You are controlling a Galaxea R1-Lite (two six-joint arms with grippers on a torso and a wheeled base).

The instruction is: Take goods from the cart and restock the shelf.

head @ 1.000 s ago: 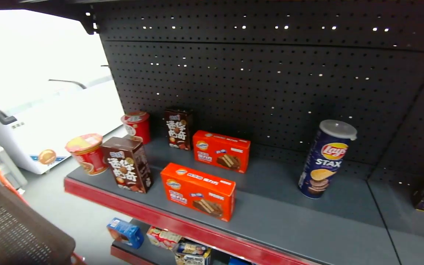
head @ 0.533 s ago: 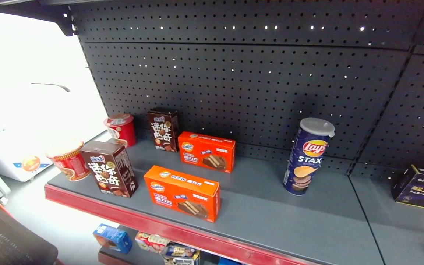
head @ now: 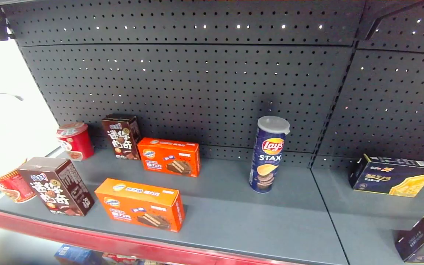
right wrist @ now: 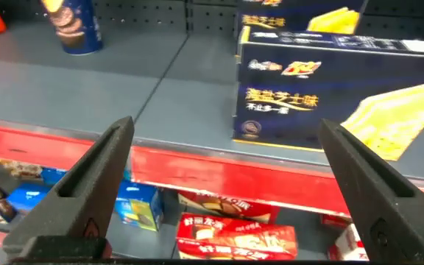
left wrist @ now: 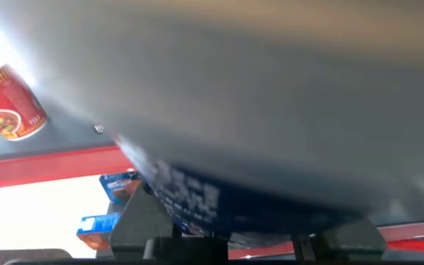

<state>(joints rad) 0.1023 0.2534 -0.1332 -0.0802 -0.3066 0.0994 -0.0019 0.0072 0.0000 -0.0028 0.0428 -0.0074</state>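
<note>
Grips a dark blue package (left wrist: 190,202), white lettering blurred, in the left pincer (left wrist: 245,235), spreads the right pincer (right wrist: 227,125) wide before the shelf (right wrist: 197,165), faces a chip canister (head: 269,154) upright, lid up.

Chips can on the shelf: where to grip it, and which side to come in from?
Grip the can mid-body, coming in level from the front. It stands upright and round, with bare shelf on both sides; the back panel behind it rules out the rear.
</note>
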